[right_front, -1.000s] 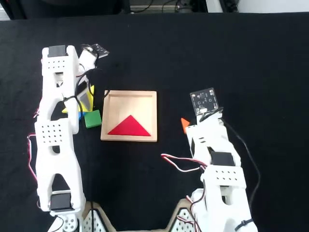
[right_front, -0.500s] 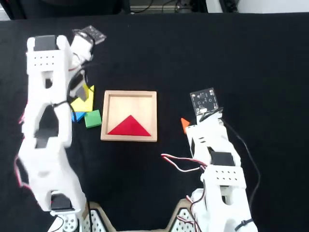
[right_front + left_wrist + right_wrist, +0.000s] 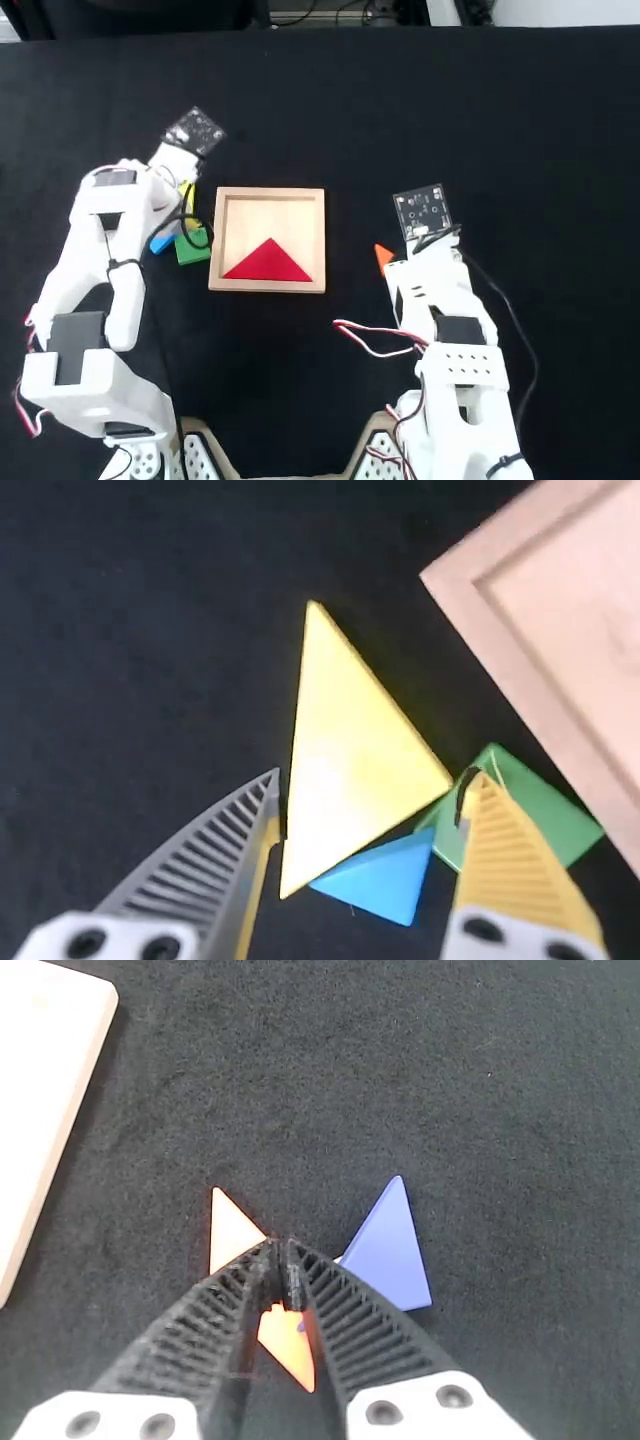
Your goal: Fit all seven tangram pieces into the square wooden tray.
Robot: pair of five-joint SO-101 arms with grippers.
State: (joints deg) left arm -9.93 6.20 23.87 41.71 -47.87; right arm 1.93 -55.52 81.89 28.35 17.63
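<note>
The square wooden tray (image 3: pixel 267 194) lies mid-table with a red triangle (image 3: pixel 267 263) inside it, against the near rim. Just left of the tray is a cluster of pieces: a yellow triangle (image 3: pixel 345 750), a smaller blue triangle (image 3: pixel 380 875) and a green square (image 3: pixel 525 805). My left gripper (image 3: pixel 373 778) hangs open over this cluster, its fingers on either side of the yellow triangle. Right of the tray lie an orange triangle (image 3: pixel 232 1232) and a violet-blue triangle (image 3: pixel 390 1250). My right gripper (image 3: pixel 280 1252) is shut above the orange one, gripping nothing.
Black cloth covers the table (image 3: pixel 520 130). The tray's corner (image 3: pixel 545 610) lies close to the left gripper's yellow finger (image 3: pixel 500 850). A red-and-white cable (image 3: pixel 365 335) loops beside the right arm, in front of the tray. Open cloth stretches behind the tray.
The left arm has folded back toward its base and risen a little, with its wrist now over the pieces left of the tray. The right arm has not moved.
</note>
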